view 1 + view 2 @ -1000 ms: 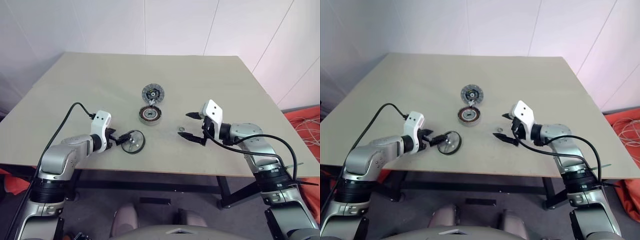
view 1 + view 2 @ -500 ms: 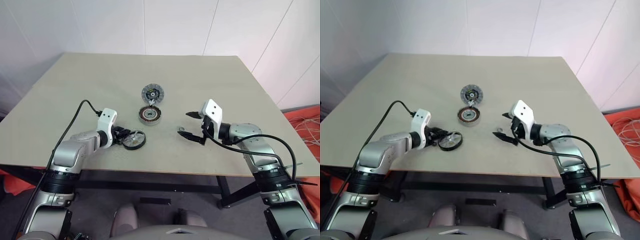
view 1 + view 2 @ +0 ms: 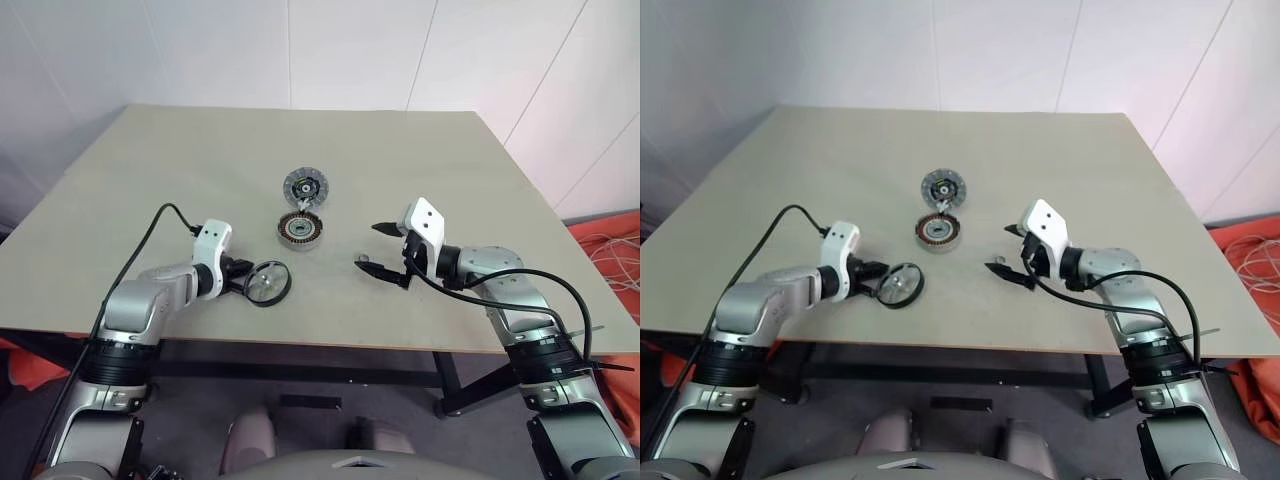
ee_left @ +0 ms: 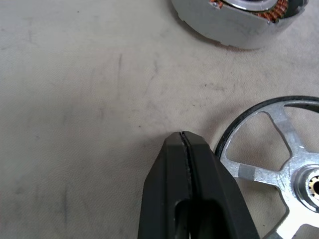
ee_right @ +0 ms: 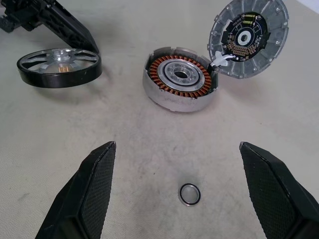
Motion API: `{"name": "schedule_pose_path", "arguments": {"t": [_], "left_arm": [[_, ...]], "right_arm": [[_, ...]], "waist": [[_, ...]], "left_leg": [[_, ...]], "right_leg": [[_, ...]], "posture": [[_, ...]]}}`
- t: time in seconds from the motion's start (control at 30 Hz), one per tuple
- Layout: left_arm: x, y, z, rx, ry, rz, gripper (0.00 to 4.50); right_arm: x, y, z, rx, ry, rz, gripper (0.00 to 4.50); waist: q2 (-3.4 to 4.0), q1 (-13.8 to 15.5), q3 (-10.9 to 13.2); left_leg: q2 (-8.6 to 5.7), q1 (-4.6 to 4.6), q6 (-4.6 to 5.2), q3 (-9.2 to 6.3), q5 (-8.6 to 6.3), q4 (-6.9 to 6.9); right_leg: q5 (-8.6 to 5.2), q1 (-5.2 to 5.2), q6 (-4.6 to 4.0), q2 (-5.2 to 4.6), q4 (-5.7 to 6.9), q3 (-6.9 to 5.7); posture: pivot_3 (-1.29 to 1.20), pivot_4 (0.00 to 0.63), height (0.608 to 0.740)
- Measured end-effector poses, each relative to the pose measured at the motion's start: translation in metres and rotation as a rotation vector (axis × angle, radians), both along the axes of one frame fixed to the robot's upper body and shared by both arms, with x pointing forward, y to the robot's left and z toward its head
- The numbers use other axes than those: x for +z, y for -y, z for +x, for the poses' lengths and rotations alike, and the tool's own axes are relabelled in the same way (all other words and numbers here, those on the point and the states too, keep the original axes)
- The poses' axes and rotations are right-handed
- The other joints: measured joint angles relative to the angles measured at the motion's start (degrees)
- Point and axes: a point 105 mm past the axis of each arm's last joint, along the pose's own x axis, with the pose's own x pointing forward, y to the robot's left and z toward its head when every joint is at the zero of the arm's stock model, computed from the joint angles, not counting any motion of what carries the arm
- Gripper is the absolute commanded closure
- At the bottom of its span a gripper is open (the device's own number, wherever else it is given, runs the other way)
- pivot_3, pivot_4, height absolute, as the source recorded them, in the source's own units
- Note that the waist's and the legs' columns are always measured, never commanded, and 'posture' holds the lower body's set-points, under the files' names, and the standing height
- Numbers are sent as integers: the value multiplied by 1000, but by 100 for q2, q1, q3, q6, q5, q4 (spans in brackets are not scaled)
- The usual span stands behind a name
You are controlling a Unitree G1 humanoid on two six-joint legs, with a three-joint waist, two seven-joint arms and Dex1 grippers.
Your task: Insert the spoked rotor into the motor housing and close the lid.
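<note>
The spoked rotor [image 3: 268, 283], silver with a dark rim, lies near the table's front left. My left gripper [image 4: 182, 135] is shut with nothing between its fingers, and its tip sits right beside the rotor's rim [image 4: 234, 134]. The motor housing [image 5: 179, 82], with copper windings around a silver hub, sits at the table's middle. Just behind it the lid [image 5: 247, 37] leans tilted, circuit side showing, and a wire joins it to the housing. My right gripper [image 5: 184, 164] hovers open to the right of the housing.
A small dark ring [image 5: 190, 194] lies on the table under my right gripper. The beige table [image 3: 200, 150] is bare around the parts, and its front edge [image 3: 330, 347] runs close below both arms. White walls stand behind.
My left gripper's fingers have closed from wide open, ending beside the rotor's rim. The rotor stays at about the same spot. The right arm has not moved.
</note>
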Motion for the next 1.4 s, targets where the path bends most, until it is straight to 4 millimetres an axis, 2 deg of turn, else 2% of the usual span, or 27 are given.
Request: {"name": "schedule_pose_path", "arguments": {"t": [0.3,0.37,0.53,0.67,1.0,1.1,1.27,1.4], "left_arm": [[38,-43,10,116,87,-8,4469],[40,-41,8,106,84,-18,4469],[39,-18,0,10,68,-19,4469],[34,-9,-7,-53,54,-3,3201],[29,-10,-14,-55,-11,6,56],[24,-8,-24,-69,-87,-10,56],[13,-15,-45,-65,-211,9,56],[10,-15,-49,-64,-236,11,56]], "right_arm": [[0,1,0,-4,0,0,0],[0,1,1,-4,0,0,0],[0,0,1,-4,4,0,0],[0,1,1,-6,3,-2,0],[0,1,1,-7,3,-4,0],[0,1,1,-8,5,-5,0],[-2,1,1,-10,2,-5,0],[-2,1,0,-11,1,-5,0]], "waist": [[0,-2,0],[0,9,0],[0,6,0],[0,-11,0],[1,-3,1],[1,-5,1],[4,-10,2],[5,0,2]], "left_leg": [[-1,0,1,0,0,-1],[-2,-1,1,0,-1,-1],[-2,-1,1,-1,-1,0],[3,-3,1,0,0,-2],[2,-2,0,0,0,-2],[3,-3,0,0,0,-2],[3,-1,1,1,-1,-3],[0,5,1,-1,0,-3]], "right_leg": [[0,1,0,0,-1,0],[0,3,0,-1,-3,0],[0,2,0,-1,-2,0],[0,-3,0,4,-2,0],[0,-1,0,5,-2,1],[0,-3,-1,6,-2,1],[-1,-3,-2,7,-2,1],[-2,5,-1,6,-3,1]], "posture": [[0,0,740],[0,0,740],[0,0,740],[0,0,740],[0,0,740],[0,0,740],[0,0,740],[0,0,740]]}}
